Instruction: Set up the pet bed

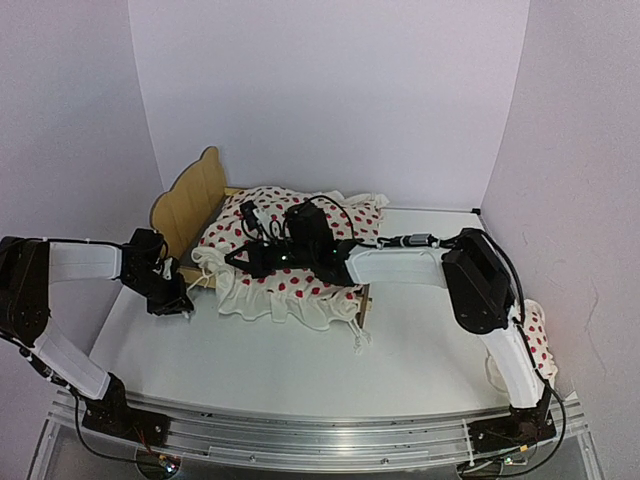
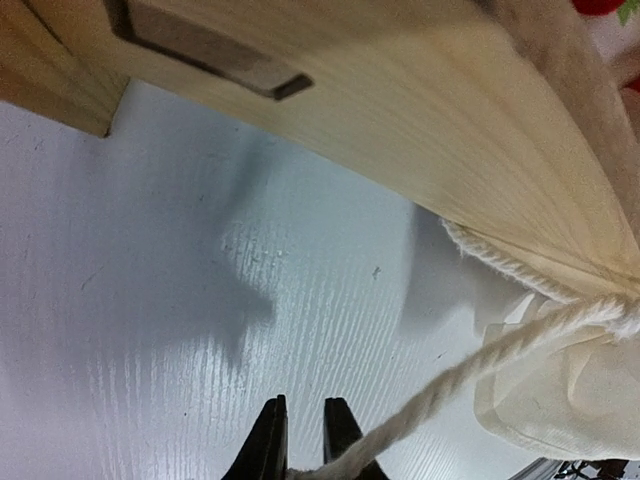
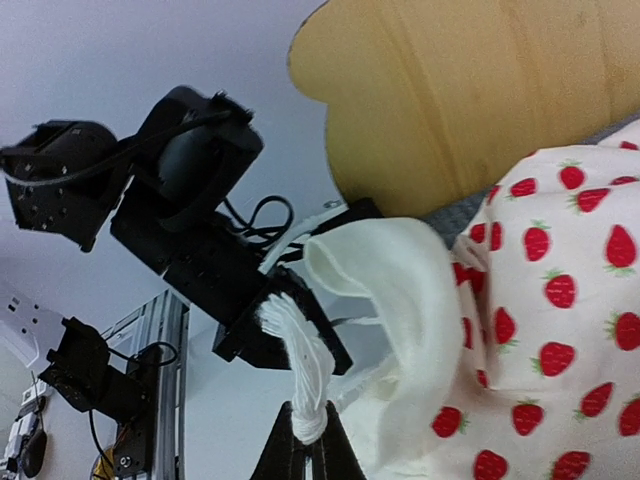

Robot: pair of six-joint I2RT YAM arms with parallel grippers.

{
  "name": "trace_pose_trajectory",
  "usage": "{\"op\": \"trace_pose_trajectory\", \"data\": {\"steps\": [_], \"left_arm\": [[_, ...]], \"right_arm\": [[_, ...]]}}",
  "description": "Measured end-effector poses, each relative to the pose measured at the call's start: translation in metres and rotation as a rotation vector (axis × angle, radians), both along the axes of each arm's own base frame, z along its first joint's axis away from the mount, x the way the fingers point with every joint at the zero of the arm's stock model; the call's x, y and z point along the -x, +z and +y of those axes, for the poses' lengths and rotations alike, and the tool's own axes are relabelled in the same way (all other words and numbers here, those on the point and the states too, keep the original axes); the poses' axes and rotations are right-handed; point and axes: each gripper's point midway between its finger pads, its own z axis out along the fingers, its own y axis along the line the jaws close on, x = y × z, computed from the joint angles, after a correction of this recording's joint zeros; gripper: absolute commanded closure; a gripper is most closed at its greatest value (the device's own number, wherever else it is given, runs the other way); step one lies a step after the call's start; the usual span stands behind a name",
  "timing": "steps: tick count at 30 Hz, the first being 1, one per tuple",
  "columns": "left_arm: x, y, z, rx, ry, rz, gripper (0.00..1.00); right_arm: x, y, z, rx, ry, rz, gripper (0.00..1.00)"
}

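pet bed [image 1: 188,200] sits toward the back of the white table [image 1: 300,365], and from my overhead feed i can see its wavy headboard standing bare at one end while everything from there down is covered. the white duvet [image 1: 300,285] with its red print is draped over the bed and spills past the bed's near side in ruffles. my right arm reaches across the top of the bed, and the right gripper [image 3: 305,445] is clamped tight on a white tassel [image 3: 300,360] at the duvet's edge, just off the headboard end. the left gripper [image 1: 172,298] hangs low beside the bed's side rail, close to the headboard end. on its wrist feed the two fingers [image 2: 268,440] show only a narrow gap. a twisted white cord [image 2: 480,365] runs from the duvet's hem, along the bed's wooden rail, down to those fingers. it crosses them at the bottom edge of the view, and i cannot tell whether it is pinched or just lying there. a small red-dotted pillow [image 1: 537,335] lies well apart from the bed, partly hidden behind my right arm.
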Motion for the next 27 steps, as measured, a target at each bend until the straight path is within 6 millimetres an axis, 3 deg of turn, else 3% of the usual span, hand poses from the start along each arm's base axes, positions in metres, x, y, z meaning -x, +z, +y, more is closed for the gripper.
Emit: {"op": "trace_pose_trajectory", "data": {"steps": [3, 6, 12, 15, 17, 20, 22, 25, 27], "left_arm": [[0.003, 0.004, 0.003, -0.009, 0.017, 0.031, 0.65], [0.015, 0.007, 0.010, -0.024, 0.053, 0.097, 0.58], [0.039, 0.023, 0.028, -0.090, 0.106, 0.177, 0.58], [0.035, 0.045, 0.031, -0.108, 0.094, 0.126, 0.62], [0.025, 0.066, 0.027, -0.093, 0.059, 0.050, 0.63], [0.013, 0.106, 0.013, -0.027, -0.043, -0.126, 0.59], [0.012, 0.139, 0.000, 0.022, -0.141, -0.281, 0.54], [0.020, 0.195, -0.018, 0.053, -0.329, -0.562, 0.48], [0.025, 0.218, -0.025, 0.008, -0.469, -0.724, 0.45]], "right_arm": [[0.024, -0.008, 0.021, -0.018, 0.061, 0.004, 0.86], [0.053, -0.019, 0.035, -0.009, 0.120, 0.018, 0.79], [0.108, -0.052, 0.046, 0.077, 0.235, 0.027, 0.59], [0.130, -0.085, 0.037, 0.183, 0.285, 0.041, 0.39], [0.139, -0.109, 0.023, 0.279, 0.312, 0.046, 0.33], [0.141, -0.124, 0.001, 0.382, 0.305, 0.049, 0.35], [0.136, -0.119, -0.019, 0.428, 0.271, 0.068, 0.42], [0.106, -0.078, -0.049, 0.417, 0.143, 0.134, 0.51], [0.066, -0.038, -0.077, 0.368, -0.007, 0.153, 0.51]]}}
